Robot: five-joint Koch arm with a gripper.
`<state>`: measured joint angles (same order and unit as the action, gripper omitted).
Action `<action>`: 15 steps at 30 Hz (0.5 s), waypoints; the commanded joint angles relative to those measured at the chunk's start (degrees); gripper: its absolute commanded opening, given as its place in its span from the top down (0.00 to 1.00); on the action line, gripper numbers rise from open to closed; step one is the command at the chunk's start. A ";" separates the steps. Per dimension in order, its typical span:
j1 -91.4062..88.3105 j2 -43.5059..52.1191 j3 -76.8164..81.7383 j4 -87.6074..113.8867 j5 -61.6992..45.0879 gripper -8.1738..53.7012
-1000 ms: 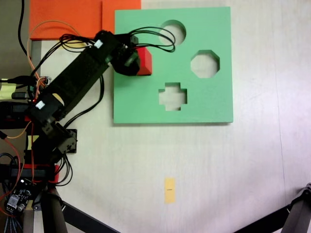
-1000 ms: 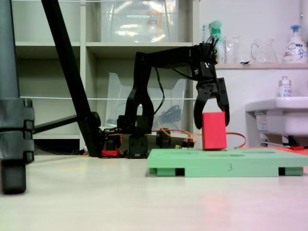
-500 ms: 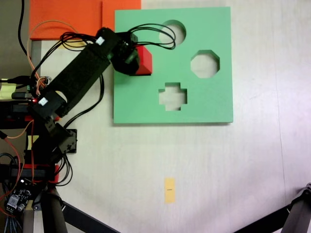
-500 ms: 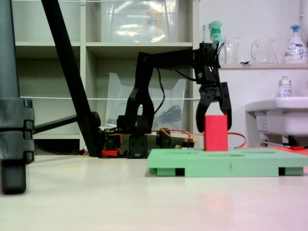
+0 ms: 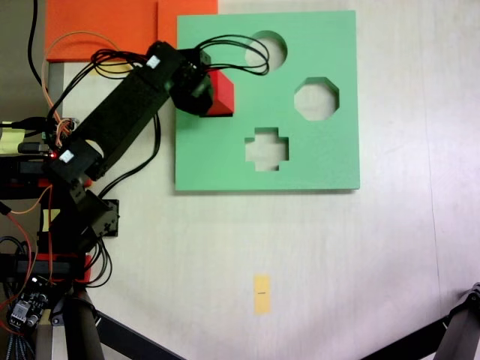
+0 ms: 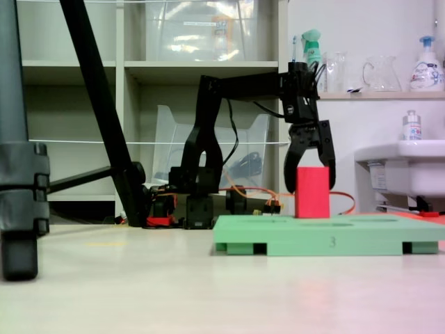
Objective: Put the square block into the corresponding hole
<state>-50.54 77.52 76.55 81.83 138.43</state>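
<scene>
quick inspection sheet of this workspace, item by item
surface: pale tabletop, small yellow tag lying on it
job's things: red square block stands upright on the green foam board, sticking up above it; its square hole is hidden under block and gripper; round, octagonal and cross cutouts are unfilled
clutter: orange foam slabs at the board's top-left corner in the top-down fixed view
grippers: gripper closed on the block, its fingers straddling the block's top
cables: black loops over the board, orange wires by the arm base
surroundings: shelving, bottles, tripod legs
</scene>
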 commanded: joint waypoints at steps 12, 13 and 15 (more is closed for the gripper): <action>-0.88 4.39 -1.05 -0.44 5.36 0.67; -0.97 4.22 -1.05 -0.18 5.27 0.67; -1.23 3.78 -0.97 0.00 4.57 0.67</action>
<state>-50.54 79.54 76.64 81.83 142.38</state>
